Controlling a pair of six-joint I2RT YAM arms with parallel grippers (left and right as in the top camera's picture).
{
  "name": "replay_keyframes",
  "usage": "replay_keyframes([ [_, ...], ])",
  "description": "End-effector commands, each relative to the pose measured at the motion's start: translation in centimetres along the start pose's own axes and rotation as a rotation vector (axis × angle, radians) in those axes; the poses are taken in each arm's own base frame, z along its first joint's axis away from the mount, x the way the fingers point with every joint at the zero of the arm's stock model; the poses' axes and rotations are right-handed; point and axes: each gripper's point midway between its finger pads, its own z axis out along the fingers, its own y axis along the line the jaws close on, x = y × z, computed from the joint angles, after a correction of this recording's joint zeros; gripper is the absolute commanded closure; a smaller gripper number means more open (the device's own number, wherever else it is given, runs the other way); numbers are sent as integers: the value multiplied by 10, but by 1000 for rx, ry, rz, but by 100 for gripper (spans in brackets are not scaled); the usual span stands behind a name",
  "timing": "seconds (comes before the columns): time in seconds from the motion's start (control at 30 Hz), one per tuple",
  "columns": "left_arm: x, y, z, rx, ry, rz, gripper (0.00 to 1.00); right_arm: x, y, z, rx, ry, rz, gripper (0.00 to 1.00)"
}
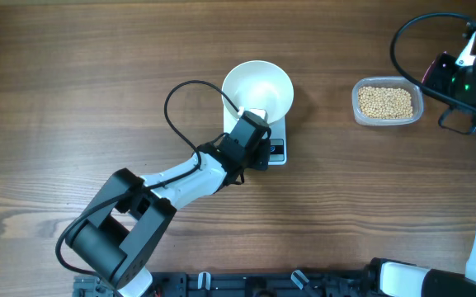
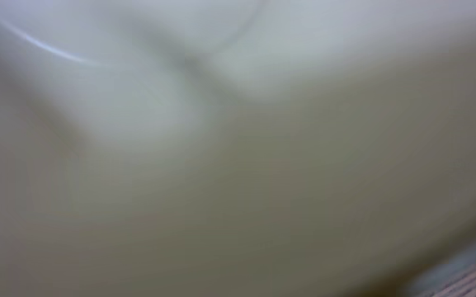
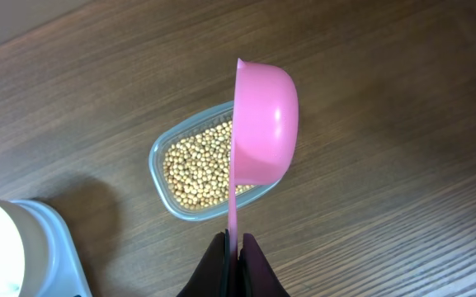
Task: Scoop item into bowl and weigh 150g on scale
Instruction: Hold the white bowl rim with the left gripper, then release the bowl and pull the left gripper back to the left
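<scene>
1. The right gripper (image 3: 233, 247) is clamping the pink scoop (image 3: 264, 124) near the beans (image 3: 196, 169) in the tub (image 3: 157, 165); it is holding still, high above the table.
2. The left gripper (image 1: 252, 124), jaws together, is perhaps pressing a button on the scale (image 1: 277, 150); its view is blurred.

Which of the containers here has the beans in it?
The clear rectangular tub, right of the scale. The white bowl on the scale looks empty; the pink scoop faces away, inside hidden.
</scene>
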Motion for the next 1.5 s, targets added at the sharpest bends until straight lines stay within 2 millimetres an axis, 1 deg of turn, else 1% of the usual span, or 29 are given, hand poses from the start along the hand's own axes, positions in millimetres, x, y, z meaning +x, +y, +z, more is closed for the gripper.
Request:
replay_keyframes([
  [0.0,16,14,8,-57,42,6,96,-6,2,-9,-18,-28,1,95],
  [0.37,20,16,8,-66,61,6,96,-6,2,-9,-18,-28,0,95],
  [0.63,31,22,17,-83,94,6,96,-6,2,-9,-18,-28,1,95],
  [0.87,30,21,17,-81,90,6,96,-6,2,-9,-18,-28,0,95],
  [1.0,22,17,10,-68,65,6,96,-6,2,-9,-18,-27,0,95],
  [1.13,2,6,-9,-34,0,5,96,-6,2,-9,-21,-27,0,95],
  [1.2,-11,-2,-25,-9,-41,0,96,-6,2,-9,-21,-26,0,95],
  [1.27,-24,-9,-49,20,-86,-34,96,-5,2,-9,-20,-23,0,95],
  [1.33,-33,-18,-71,60,-115,-51,96,-4,2,-9,-20,-19,0,95],
  [1.4,-42,-27,-102,108,-158,-61,96,-2,1,-9,-18,-11,-1,95],
  [1.43,-51,-32,-138,142,-216,-73,96,1,1,-9,-16,0,-3,96],
  [1.47,-54,-33,-153,154,-241,-72,96,2,2,-9,-21,6,-7,96],
])
